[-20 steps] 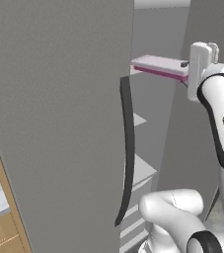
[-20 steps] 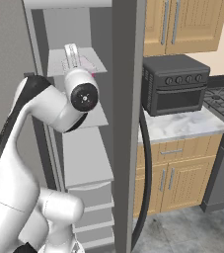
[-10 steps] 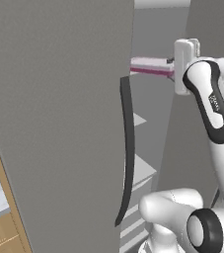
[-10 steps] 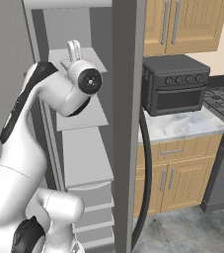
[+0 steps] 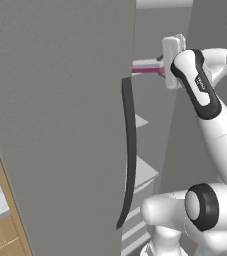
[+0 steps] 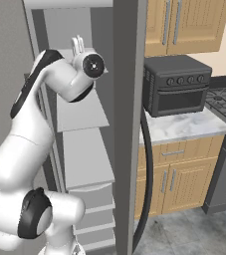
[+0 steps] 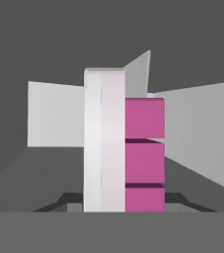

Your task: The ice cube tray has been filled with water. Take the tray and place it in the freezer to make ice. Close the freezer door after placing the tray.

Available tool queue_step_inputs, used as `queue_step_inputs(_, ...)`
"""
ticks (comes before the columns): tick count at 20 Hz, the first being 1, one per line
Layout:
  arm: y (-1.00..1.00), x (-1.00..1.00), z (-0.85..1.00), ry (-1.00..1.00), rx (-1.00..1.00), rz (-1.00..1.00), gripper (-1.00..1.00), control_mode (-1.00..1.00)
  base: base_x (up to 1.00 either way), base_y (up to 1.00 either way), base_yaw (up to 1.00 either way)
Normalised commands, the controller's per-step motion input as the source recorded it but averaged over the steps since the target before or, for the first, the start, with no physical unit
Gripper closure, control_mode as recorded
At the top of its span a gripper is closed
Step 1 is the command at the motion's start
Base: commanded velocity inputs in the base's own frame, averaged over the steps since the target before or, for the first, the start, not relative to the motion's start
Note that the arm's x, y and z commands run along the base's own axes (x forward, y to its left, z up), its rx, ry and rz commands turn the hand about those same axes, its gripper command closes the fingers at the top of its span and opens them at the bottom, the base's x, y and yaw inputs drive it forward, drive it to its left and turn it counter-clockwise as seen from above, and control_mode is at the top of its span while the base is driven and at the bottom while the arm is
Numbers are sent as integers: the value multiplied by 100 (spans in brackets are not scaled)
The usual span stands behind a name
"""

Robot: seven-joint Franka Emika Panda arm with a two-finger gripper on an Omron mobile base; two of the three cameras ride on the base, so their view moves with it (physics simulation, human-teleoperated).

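My gripper point(image 5: 161, 64) is shut on the near end of the ice cube tray point(image 5: 146, 66), a thin pink-lilac slab with a magenta rim held level inside the open freezer point(image 6: 82, 112). The tray's far end is hidden behind the edge of the freezer door point(image 5: 60, 125), which stands wide open on the left with its long dark handle point(image 5: 129, 150). In the hand view the tray point(image 7: 144, 148) runs straight away from the gripper point(image 7: 125, 201), rolled on edge, with a pale top and magenta cells. In the right base view the gripper point(image 6: 77, 43) reaches above the upper shelf.
White shelves and drawers point(image 6: 87, 164) fill the freezer below the hand. The fridge's other door point(image 6: 129, 99), with its dark handle point(image 6: 145, 164), bounds the opening on the right. Beyond it a black toaster oven point(image 6: 176, 89) sits on a marble counter point(image 6: 184, 128).
The arm has pushed the tray deeper into the freezer and lifted the hand slightly. The grip on the tray is unchanged and the door has not moved.
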Motion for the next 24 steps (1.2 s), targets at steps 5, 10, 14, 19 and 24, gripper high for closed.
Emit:
queue_step_inputs(5, 11, 52, -3, 5, -1, 2, 100, -100, 0, 0, 0)
queue_step_inputs(10, 16, 55, -16, 3, -3, 2, 100, -100, 0, 0, 0)
queue_step_inputs(14, 14, 57, -27, 2, -4, 2, 100, -100, 0, 0, 0)
queue_step_inputs(19, 15, 57, -43, 5, -4, 3, 100, -100, 0, 0, 0)
queue_step_inputs(24, 21, 60, -44, 8, -4, 3, 100, -100, 0, 0, 0)
